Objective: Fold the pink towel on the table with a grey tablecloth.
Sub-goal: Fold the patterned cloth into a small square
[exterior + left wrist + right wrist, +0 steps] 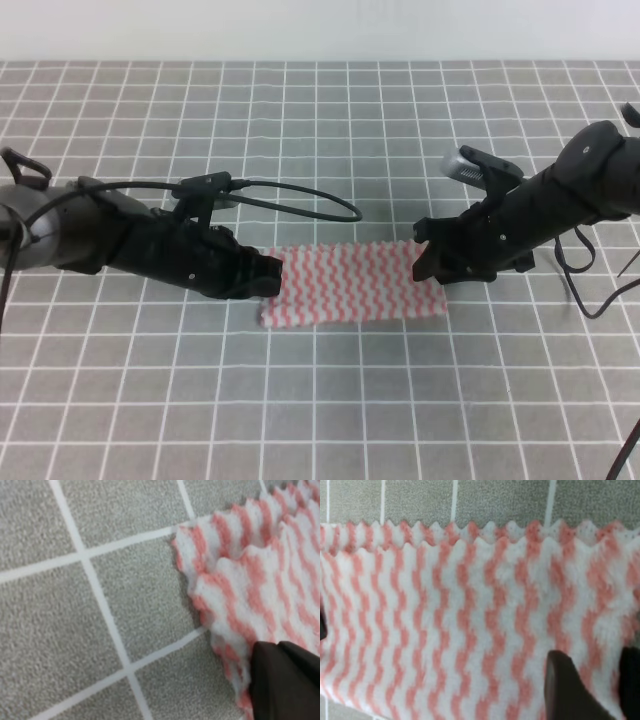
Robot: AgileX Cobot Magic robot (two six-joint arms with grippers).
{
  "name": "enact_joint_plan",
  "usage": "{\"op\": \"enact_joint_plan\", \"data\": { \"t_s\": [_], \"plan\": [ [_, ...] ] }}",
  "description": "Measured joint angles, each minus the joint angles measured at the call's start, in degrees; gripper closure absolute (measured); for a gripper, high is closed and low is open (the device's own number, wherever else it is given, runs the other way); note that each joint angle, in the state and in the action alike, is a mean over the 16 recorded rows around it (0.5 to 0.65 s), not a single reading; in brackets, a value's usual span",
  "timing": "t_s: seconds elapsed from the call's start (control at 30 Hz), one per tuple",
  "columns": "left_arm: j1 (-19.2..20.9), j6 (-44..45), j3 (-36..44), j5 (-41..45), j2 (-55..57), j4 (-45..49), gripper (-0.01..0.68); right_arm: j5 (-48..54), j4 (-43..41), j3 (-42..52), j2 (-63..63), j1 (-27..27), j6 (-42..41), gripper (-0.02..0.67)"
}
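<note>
Left gripper (270,275): low over the cloth at the towel's 9 o'clock end, tips meeting the short edge; in the left wrist view the dark fingertips lie at 5 o'clock on the short edge, well away from the serrated corner, where two layers show one over the other; whether the jaws are closed on the cloth or merely resting there cannot be told; arm runs back toward 9 o'clock with a black cable (300,195) looping above it

Right gripper (428,262): at the towel's 3 o'clock end, over its far corner; the right wrist view shows two dark fingers (570,690) at 5 o'clock with a narrow gap between them, set against the striped surface; grip on the cloth cannot be confirmed; arm slopes away toward 2 o'clock, carrying a grey wrist camera (465,165)

Pink towel (350,285): pink-and-white zigzag stripes, pinked edges; lies flat as a long strip running 9 to 3 o'clock, at about the middle of the scene, between the two grippers; doubled, one zigzag edge showing just beyond the other along the far side in the right wrist view

Table with a grey tablecloth (320,110): grey cloth with a white grid, extending round the towel on all sides
</note>
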Motion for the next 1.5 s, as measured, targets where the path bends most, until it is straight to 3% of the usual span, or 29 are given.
{"op": "enact_joint_plan", "data": {
  "t_s": [0.6, 0.93, 1.5],
  "plan": [
    [0.0, 0.0, 0.0, 0.3, 0.0, 0.2, 0.674, 0.6, 0.2, -1.6, -0.1, 0.0, 0.5, 0.649],
    [0.0, 0.0, 0.1, 0.7, 0.0, 0.4, 0.674, 3.0, 2.0, -5.4, -1.3, 1.7, 0.2, 0.663],
    [0.0, 0.0, -1.8, 3.0, -0.1, 0.5, 0.674, -2.2, 5.3, -7.7, -1.6, 11.3, 0.1, 0.663]
  ]
}}
